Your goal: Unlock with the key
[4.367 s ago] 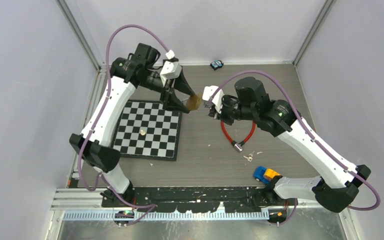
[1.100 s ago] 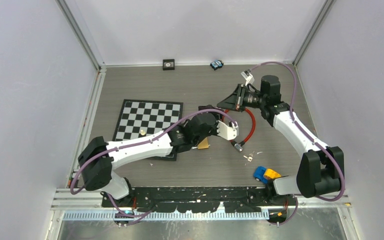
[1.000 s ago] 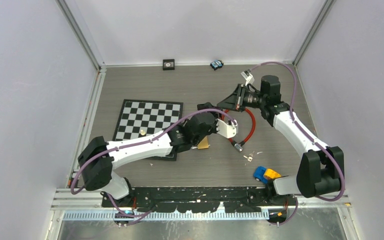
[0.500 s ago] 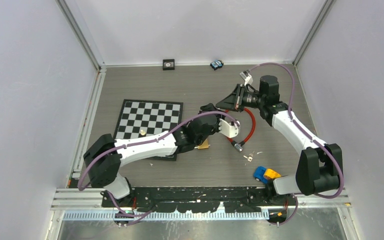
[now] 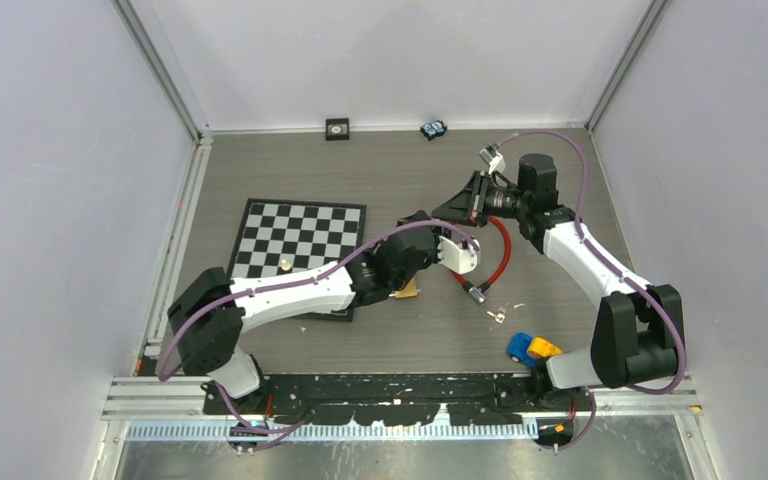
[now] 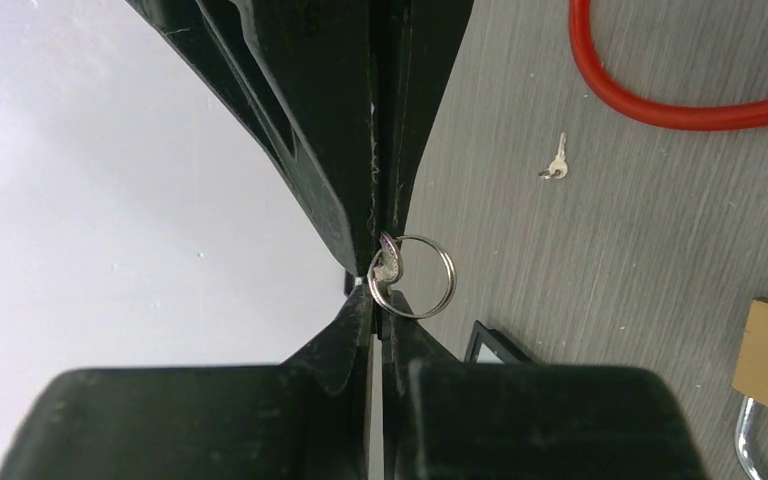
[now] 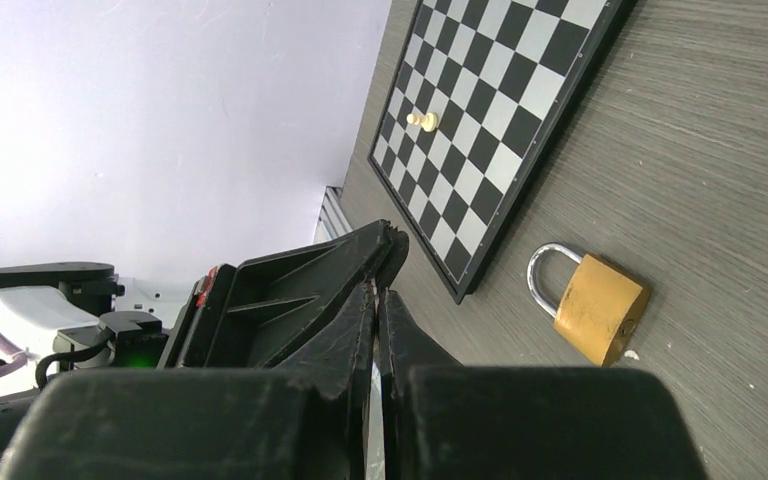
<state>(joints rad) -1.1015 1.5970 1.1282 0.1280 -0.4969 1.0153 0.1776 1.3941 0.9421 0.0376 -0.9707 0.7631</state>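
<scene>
A small silver key [image 6: 388,270] on a split ring [image 6: 430,276] hangs in the air where the two gripper tips meet. My left gripper [image 6: 377,298] is shut on the key's lower end. My right gripper [image 7: 376,290] points at it from the other side, its tips touching the key. Only a hairline slit shows between the right fingers. From above, the left gripper [image 5: 422,217] and right gripper [image 5: 438,212] meet tip to tip over the mid table. The brass padlock [image 5: 407,289] lies flat beside the chessboard, shackle closed, also visible in the right wrist view as padlock [image 7: 600,308].
A red cable lock [image 5: 501,252] curls under the right arm, with a loose key [image 5: 498,315] near its end. The chessboard [image 5: 260,240] carries one pawn [image 5: 286,265]. A toy truck [image 5: 532,348] sits front right. Two small items [image 5: 337,128] [image 5: 433,129] lie along the back wall.
My left jaws have closed onto the key held at the right gripper's tip. The left forearm has shifted slightly forward and right. The right arm has moved down and sideways.
</scene>
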